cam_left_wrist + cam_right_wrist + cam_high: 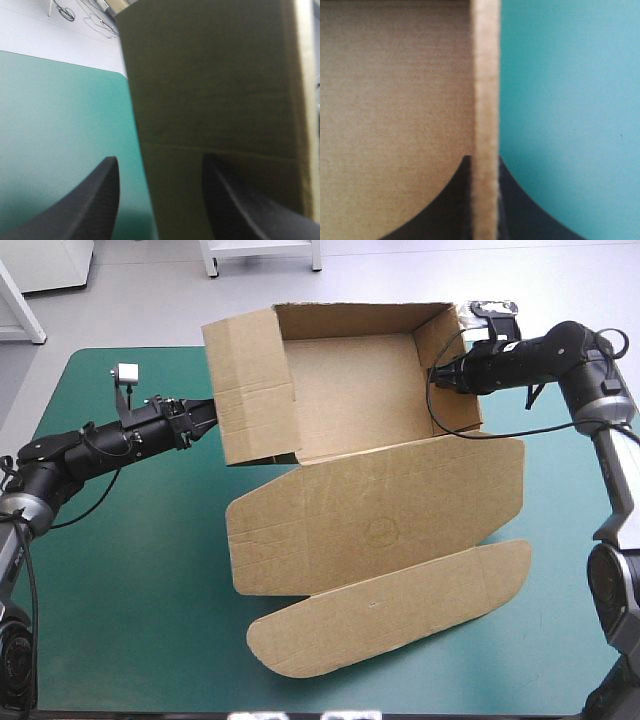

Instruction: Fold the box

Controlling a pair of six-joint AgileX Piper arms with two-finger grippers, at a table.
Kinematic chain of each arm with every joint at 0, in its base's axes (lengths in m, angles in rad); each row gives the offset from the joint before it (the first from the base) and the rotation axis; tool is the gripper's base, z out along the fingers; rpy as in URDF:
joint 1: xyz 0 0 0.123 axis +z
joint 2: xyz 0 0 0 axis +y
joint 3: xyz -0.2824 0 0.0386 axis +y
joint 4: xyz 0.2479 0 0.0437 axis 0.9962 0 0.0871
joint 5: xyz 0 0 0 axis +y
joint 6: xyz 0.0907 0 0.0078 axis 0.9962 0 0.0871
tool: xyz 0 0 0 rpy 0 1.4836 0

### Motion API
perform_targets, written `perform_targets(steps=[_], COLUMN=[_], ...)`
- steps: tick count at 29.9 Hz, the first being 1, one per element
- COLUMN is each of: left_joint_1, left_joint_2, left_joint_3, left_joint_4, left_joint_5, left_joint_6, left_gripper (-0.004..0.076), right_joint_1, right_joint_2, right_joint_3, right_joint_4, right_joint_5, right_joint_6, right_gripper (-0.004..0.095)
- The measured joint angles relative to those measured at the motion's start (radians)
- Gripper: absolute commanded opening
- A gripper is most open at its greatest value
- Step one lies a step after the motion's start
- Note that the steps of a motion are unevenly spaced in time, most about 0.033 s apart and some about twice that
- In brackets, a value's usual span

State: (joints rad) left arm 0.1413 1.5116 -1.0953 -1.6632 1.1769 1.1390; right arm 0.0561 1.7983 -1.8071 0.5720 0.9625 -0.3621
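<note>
Box (350,390) looks like light, stiff board: your right gripper (485,162) pinches one wall, left gripper (160,160) gapes; hold wall edges.

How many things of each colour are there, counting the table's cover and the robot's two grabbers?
Brown: 1, the cut brown cardboard box, walls up, lid flat.
Black: 2, the left black fin-fingered end effector and the right black fin-fingered end effector.
Teal-green: 1, the teal-green table cover.
Total: 4.
</note>
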Motion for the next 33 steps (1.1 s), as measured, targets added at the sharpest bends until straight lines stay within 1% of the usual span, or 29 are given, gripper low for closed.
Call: perform_targets(steps=[6,11,14,17,20,24,28,33], left_joint_1=[-0.069,-0.124,-0.145,-0.174,-0.215,-0.283,-0.347,-0.41], left_joint_2=[0.001,0.001,0.001,0.002,0.005,0.012,0.045,0.109], left_joint_3=[-0.034,-0.038,-0.048,-0.088,-0.153,-0.276,-0.404,-0.537], left_joint_4=[-0.001,-0.004,-0.004,0.032,0.147,0.43,0.725,1.025], left_joint_5=[0.005,-0.006,-0.05,-0.128,-0.215,-0.304,-0.306,-0.251], left_joint_6=[0.0,0.0,-0.005,-0.041,-0.121,-0.314,-0.551,-0.758], left_gripper=[0.0372,0.0405,0.0419,0.0433,0.0433,0.0433,0.0433,0.0433], right_joint_1=[0.006,0.006,0.006,0.009,0.031,0.078,0.095,0.098], right_joint_2=[0.051,0.062,0.062,0.062,0.062,0.062,0.064,0.072], right_joint_3=[0.0,0.0,0.0,0.0,0.0,0.0,0.0,0.002], right_joint_4=[-0.028,-0.039,-0.051,-0.076,-0.137,-0.2,-0.226,-0.243], right_joint_5=[-0.012,-0.019,-0.019,-0.019,-0.022,-0.027,-0.048,-0.05], right_joint_6=[0.021,0.029,0.045,0.066,0.107,0.157,0.191,0.213], right_gripper=[-0.0007,-0.0007,-0.0007,-0.0007,-0.0007,-0.0007,-0.0007,-0.0007])
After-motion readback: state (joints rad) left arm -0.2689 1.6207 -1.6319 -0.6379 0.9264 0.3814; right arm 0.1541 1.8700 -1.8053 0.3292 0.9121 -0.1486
